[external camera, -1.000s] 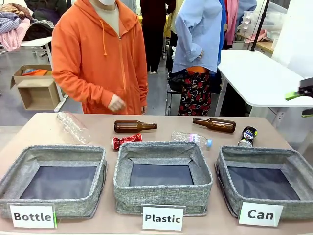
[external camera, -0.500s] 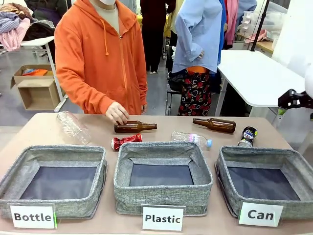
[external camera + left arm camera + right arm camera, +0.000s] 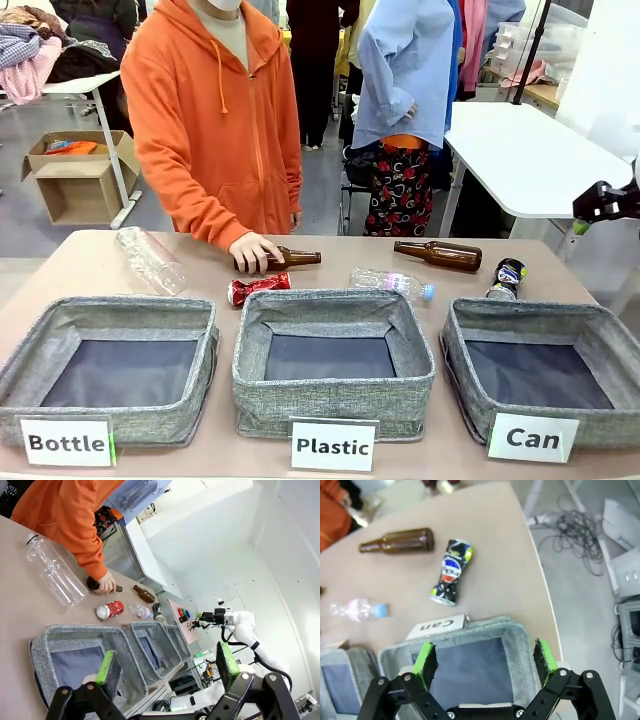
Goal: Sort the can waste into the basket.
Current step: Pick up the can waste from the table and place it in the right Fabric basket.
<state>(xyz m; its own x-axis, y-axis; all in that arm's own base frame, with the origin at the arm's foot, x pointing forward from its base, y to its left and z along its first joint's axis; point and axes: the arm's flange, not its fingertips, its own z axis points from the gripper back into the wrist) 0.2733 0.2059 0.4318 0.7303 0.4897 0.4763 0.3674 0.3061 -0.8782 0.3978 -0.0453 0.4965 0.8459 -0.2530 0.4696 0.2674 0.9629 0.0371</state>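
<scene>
Near edge: Can basket at the tabletop's right near corner, Plastic bin to its left.
Behind bins: dark can just past the basket's far rim; red can behind the Plastic bin.
Right gripper: fingers wide apart, empty, above the basket.
Left gripper: apart, empty.
Change: person's hand has come down onto the brown bottle.

Matt cloth basket, shiny metal can

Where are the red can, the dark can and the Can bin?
red can (image 3: 258, 288), front view, crushed middle.
dark can (image 3: 451, 571), right wrist view, printed side.
Can bin (image 3: 603, 424), front view, near wall.
</scene>
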